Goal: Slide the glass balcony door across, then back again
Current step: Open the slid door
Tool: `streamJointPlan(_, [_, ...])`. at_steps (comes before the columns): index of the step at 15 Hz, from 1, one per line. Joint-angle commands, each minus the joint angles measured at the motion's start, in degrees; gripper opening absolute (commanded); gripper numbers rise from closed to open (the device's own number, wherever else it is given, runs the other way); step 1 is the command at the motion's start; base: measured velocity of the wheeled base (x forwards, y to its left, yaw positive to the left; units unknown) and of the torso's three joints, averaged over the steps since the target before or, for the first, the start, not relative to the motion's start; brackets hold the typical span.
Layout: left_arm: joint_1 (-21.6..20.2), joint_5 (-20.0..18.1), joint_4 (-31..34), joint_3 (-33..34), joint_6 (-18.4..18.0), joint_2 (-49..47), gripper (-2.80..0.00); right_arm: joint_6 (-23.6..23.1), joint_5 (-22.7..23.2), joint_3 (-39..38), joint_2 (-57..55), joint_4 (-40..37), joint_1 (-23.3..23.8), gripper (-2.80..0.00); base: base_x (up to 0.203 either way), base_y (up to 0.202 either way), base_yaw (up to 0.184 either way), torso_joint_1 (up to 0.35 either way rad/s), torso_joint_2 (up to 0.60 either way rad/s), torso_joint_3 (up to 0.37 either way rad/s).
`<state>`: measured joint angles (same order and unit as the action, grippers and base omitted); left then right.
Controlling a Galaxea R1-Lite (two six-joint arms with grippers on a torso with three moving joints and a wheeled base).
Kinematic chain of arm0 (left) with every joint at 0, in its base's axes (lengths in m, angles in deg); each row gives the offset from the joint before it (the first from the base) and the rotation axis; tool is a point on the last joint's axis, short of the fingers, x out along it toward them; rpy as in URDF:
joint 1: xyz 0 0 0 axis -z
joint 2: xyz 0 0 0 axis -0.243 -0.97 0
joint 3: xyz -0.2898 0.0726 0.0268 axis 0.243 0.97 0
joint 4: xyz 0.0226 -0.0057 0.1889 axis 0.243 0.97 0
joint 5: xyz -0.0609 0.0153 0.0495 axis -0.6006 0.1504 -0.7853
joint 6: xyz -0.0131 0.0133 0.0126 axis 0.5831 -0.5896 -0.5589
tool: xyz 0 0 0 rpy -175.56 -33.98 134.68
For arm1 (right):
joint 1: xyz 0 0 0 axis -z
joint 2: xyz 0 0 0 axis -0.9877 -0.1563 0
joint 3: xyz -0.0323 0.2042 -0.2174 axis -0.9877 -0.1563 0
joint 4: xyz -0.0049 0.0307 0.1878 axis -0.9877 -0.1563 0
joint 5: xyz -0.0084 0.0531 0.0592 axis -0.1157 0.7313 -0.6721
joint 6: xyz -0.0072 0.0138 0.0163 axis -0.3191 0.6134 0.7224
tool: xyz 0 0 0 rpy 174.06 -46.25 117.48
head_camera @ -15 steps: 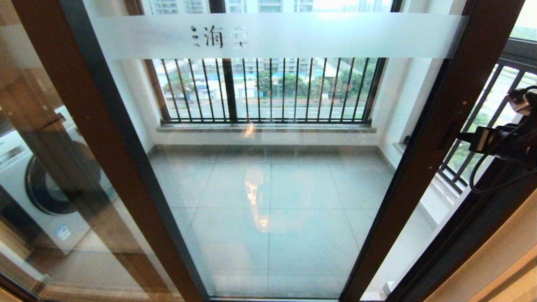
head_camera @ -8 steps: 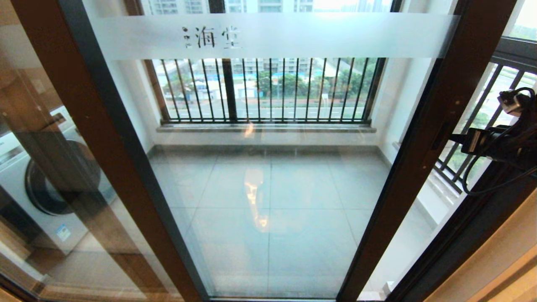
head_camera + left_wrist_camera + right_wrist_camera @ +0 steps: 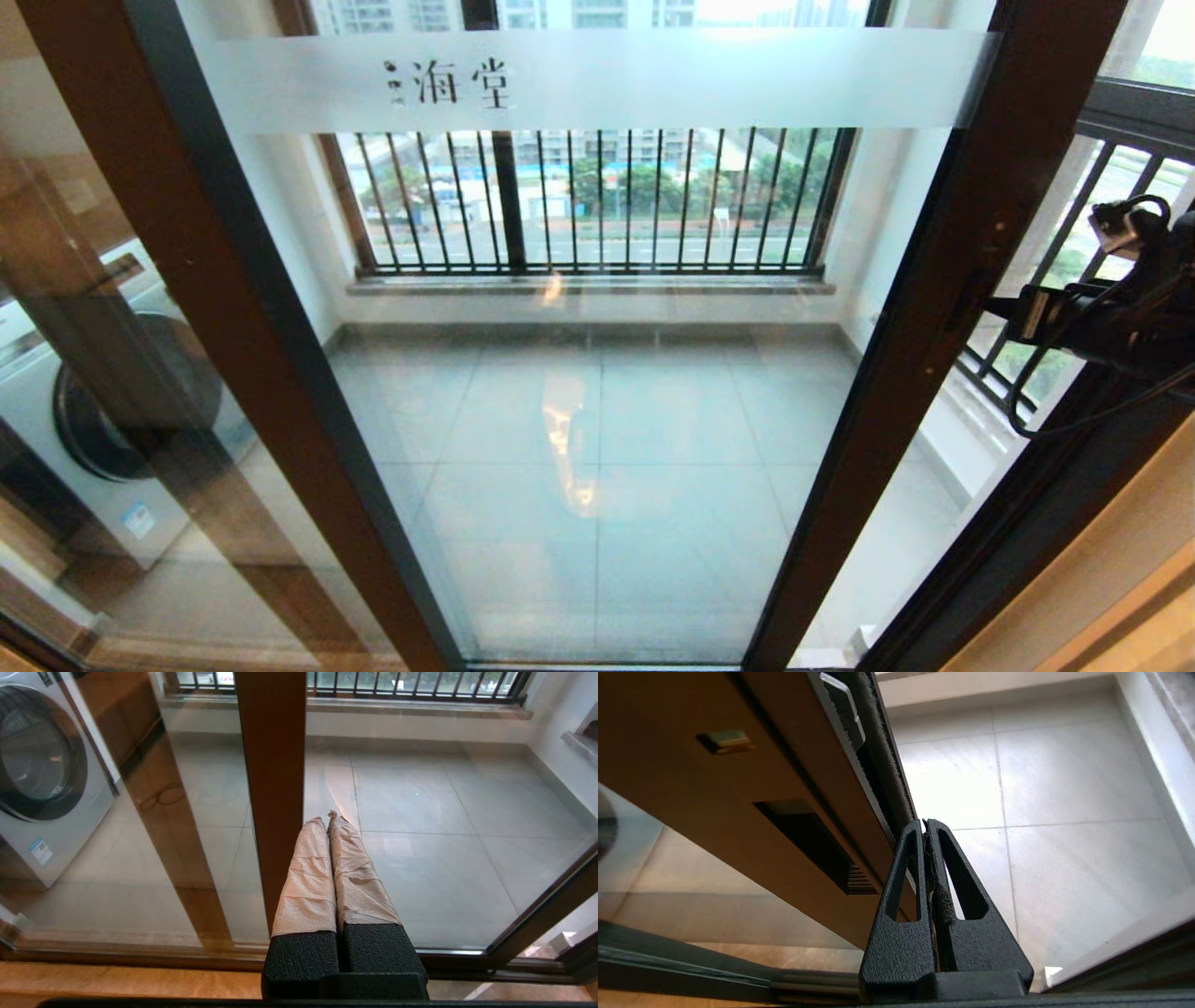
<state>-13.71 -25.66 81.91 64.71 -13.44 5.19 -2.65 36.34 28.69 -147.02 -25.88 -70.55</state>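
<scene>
Right gripper pushing the door stile leftward

Right gripper (image 3: 927,823), fingers pressed together, bears on the edge of the glass balcony door (image 3: 597,373); the door has slid left since a second ago, widening the gap. Left gripper (image 3: 329,816) closed, parked.

Left gripper (image 3: 328,820): two tape-wrapped fingers (image 3: 308,877) pressed together, tips raised before a brown upright
Glass balcony door (image 3: 420,812): clear pane crossing the view, dark frame along its lower edge and far corner
Brown stile (image 3: 273,765): vertical bar just beside the fingers
Washing machine (image 3: 42,774): white front-loader with round dark porthole, seen through glass
Balcony floor (image 3: 420,858): pale grey tiles
Barred railing (image 3: 402,683): black bars above a stone sill
</scene>
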Motion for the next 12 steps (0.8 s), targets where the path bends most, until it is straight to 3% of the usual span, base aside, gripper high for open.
streamJointPlan(1, [0.0, 0.01, -0.02, 0.0, 0.03, -0.07, -2.8, 0.02, 0.5, -0.63, 0.48, 0.51, -1.22, -2.8, 0.0, 0.0, 0.0, 0.0, 0.0, 0.0])
streamJointPlan(10, [0.0, 0.01, -0.02, 0.0, 0.03, -0.07, -2.8, 0.08, 0.41, -2.72, 1.67, 0.58, -5.56, -2.8, 0.0, 0.0, 0.0, 0.0, 0.0, 0.0])
streamJointPlan(12, [0.0, 0.01, -0.02, 0.0, 0.03, -0.07, -2.8, 0.03, -2.42, -3.15, 1.38, 0.65, -8.1, -2.8, 0.0, 0.0, 0.0, 0.0, 0.0, 0.0])
